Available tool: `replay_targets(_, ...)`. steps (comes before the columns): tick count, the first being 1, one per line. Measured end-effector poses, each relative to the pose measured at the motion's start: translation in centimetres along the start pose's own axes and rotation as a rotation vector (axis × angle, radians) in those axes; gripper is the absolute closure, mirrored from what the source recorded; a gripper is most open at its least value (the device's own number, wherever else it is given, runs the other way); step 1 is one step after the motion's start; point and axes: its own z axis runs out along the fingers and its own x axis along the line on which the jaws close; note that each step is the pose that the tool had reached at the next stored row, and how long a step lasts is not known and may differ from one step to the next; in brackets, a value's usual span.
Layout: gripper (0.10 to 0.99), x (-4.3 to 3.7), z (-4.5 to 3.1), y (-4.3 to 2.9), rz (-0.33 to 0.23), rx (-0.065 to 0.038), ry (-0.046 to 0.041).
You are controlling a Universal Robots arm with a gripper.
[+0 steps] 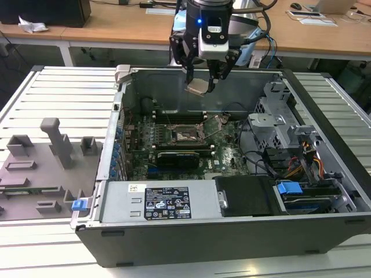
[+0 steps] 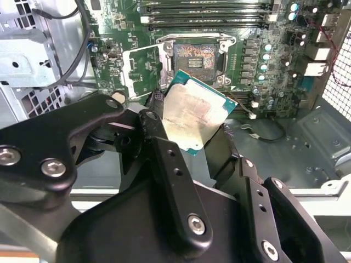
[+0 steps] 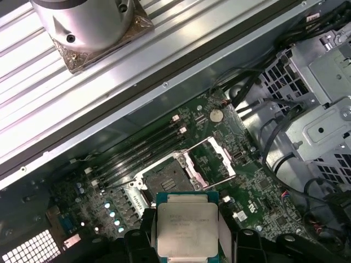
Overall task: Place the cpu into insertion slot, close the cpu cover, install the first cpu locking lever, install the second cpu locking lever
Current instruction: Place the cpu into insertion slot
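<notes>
My gripper (image 1: 200, 82) hangs above the open computer case, shut on the cpu (image 1: 196, 87), a small square chip with a silvery top. In both wrist views the cpu (image 2: 192, 112) (image 3: 186, 227) sits clamped by its edges between the black fingers (image 2: 156, 107) (image 3: 147, 230). Well below it on the green motherboard (image 1: 229, 156) lies the insertion slot (image 1: 186, 135) (image 2: 194, 56) (image 3: 169, 176), its pin field uncovered. The cpu cover (image 2: 143, 68) (image 3: 211, 159) is swung open beside the slot. The chip is apart from the slot, held in the air.
The case walls (image 1: 124, 116) ring the board. Memory slots (image 2: 205, 13) run beside the socket, and a black expansion card (image 1: 177, 157) lies nearer the power supply (image 1: 165, 202). A drive cage with cables (image 1: 278, 136) stands at the exterior view's right, a grey fixture tray (image 1: 40, 168) at its left.
</notes>
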Motion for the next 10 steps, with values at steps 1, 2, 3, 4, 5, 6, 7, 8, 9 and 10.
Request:
replay_targets(1, 0.549, 0.0, 0.0, 0.0, 0.004, 0.0, -0.0004)
replay_targets(2, 0.549, 0.0, 0.01, 0.0, 0.012, 0.0, -0.001)
replay_targets(3, 0.549, 0.0, 0.01, 0.0, 0.016, 0.0, -0.0014)
replay_targets(4, 0.549, 0.0, 0.01, 0.0, 0.023, -0.001, -0.002)
replay_targets(5, 0.549, 0.0, 0.01, 0.0, 0.031, -0.001, -0.0028)
replay_targets(6, 0.549, 0.0, 0.02, 0.0, 0.037, -0.001, -0.0032)
replay_targets(7, 0.549, 0.0, 0.02, 0.0, 0.041, -0.001, -0.0037)
replay_targets(8, 0.549, 0.0, 0.02, 0.0, 0.049, -0.001, -0.0043)
replay_targets(9, 0.549, 0.0, 0.03, 0.0, 0.058, -0.001, -0.0052)
replay_targets(10, 0.549, 0.0, 0.03, 0.0, 0.064, -0.001, -0.0057)
